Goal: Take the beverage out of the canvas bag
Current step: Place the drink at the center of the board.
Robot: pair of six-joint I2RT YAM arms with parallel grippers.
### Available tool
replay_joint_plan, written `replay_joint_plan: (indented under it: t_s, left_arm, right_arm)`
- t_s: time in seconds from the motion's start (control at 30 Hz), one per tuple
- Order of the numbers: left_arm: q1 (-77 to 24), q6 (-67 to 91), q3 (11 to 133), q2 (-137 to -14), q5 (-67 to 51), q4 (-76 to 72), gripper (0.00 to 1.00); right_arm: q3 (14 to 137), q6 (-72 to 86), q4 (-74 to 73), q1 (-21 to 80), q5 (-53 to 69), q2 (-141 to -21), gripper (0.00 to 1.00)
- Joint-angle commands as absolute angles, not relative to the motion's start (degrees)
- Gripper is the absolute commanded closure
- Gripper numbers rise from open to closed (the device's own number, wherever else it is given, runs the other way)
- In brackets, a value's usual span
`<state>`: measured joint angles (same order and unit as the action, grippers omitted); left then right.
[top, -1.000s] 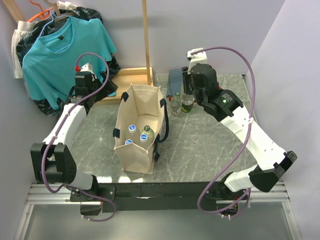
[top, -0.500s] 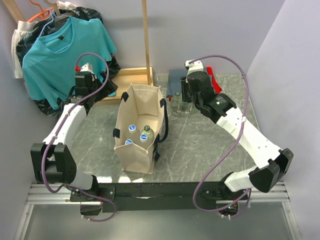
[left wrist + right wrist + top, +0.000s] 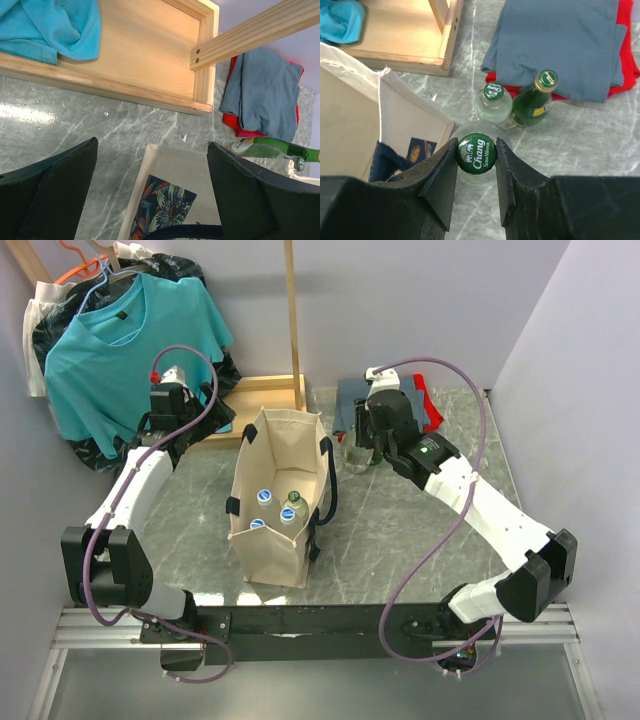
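Grey marble counter [image 3: 390,520], pale walls [image 3: 400,300]. Right end effector [image 3: 476,150] clamps a soda bottle [image 3: 476,153] just right of the canvas bag [image 3: 270,550]. Left end effector [image 3: 152,145] gapes wide.

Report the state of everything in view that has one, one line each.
canvas bag: upright, open at the top.
bottles: capped, standing inside the bag.
Chang bottle: upright, capped, outside the bag, held.
right gripper: shut on the Chang bottle.
left gripper: open, empty.
clear bottle: upright, capped.
green bottle: upright, capped.
grey cloth: folded.
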<state>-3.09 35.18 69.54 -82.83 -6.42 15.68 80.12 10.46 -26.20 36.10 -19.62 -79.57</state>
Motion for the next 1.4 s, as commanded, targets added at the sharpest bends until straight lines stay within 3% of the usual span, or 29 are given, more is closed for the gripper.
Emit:
replay_joint_plan:
  t_s: [0.0, 1.37]
  left_arm:
    - [-3.43, 35.07, 70.58, -81.65, -6.85, 14.15, 0.04]
    - [-3.43, 34.54, 70.22, -82.62, -6.42, 14.68, 0.04]
  right_arm:
    - [80.07, 12.13, -13.98, 35.6, -21.09, -79.71, 1.0]
    - [72.86, 13.54, -3.52, 35.86, -21.62, -88.77, 1.0]
